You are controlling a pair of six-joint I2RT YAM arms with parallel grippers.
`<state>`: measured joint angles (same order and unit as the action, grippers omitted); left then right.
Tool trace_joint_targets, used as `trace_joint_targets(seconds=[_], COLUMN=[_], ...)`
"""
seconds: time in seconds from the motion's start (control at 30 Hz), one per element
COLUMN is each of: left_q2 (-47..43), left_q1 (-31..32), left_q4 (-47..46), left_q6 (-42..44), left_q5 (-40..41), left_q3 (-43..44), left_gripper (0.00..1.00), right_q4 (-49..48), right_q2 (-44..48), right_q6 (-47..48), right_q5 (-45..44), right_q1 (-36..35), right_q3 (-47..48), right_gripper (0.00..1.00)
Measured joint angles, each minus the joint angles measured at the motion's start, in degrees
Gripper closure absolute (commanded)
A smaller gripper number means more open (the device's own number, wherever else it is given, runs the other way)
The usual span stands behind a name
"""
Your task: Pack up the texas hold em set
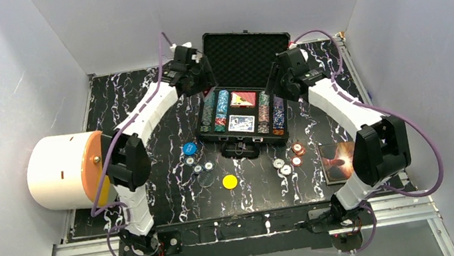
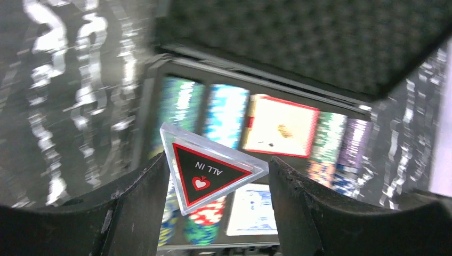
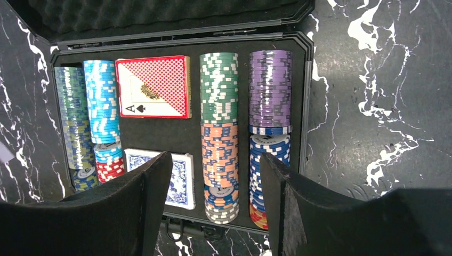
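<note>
Far left: white cylinder [image 1: 60, 173] lies on its side; not part of the set.

Left gripper [image 2: 217, 160] holds the clear triangular ALL IN marker [image 2: 210, 170], pinched across the jaws at about mid spread. One edge sits against the left pad and the opposite corner against the right. It hangs above the left half of the open case [image 1: 243, 142], which sits at back centre of the desk [image 1: 169, 210] with its lid up.

Judgement: the grip looks thin, a corner contact only. Descend slowly with no wrist twist, or the marker may pivot out.

Bare foam shows between red deck [image 3: 154, 88] and blue deck [image 3: 184, 181], which is likely the spot. Set the marker flat and let go only once it rests.

Right gripper [image 3: 216, 157] is spread wide and empty over the case's back right; keep it aside.

Yellow disc [image 1: 230, 182] and loose chips [image 1: 286, 162] wait on the desk in front.
</note>
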<state>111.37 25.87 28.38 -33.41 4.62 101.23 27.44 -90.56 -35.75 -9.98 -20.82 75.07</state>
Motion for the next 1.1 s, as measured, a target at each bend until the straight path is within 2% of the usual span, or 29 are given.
trace_joint_targets(seconds=[0.23,0.4,0.57,0.97,1.1], left_q2=[8.81,17.18,22.1,23.34,23.34], left_q1=[6.91,10.29,11.8,12.09,12.09], left_q4=[-4.92,-5.62,-5.16,-4.37,-3.74], left_q6=[2.43,4.57,6.99,10.36,10.54], left_q5=[-7.67,-8.83,-8.07,-4.9,-4.42], left_q3=[9.66,15.91,18.12,23.12,22.69], left_gripper=[0.46,0.46,0.45,0.42,0.36], right_q4=[0.46,1.42,1.46,1.38,1.22], right_q2=[3.65,6.21,7.98,9.03,9.03], right_q6=[-2.27,-3.13,-3.1,-3.1,-3.08], right_q5=[-0.63,-1.55,-2.21,-1.51,-1.42], right_q1=[2.29,4.11,5.16,5.44,5.44], right_q3=[-3.63,-5.99,-6.97,-8.44,-8.44], right_gripper=[0.31,0.3,0.3,0.3,0.3])
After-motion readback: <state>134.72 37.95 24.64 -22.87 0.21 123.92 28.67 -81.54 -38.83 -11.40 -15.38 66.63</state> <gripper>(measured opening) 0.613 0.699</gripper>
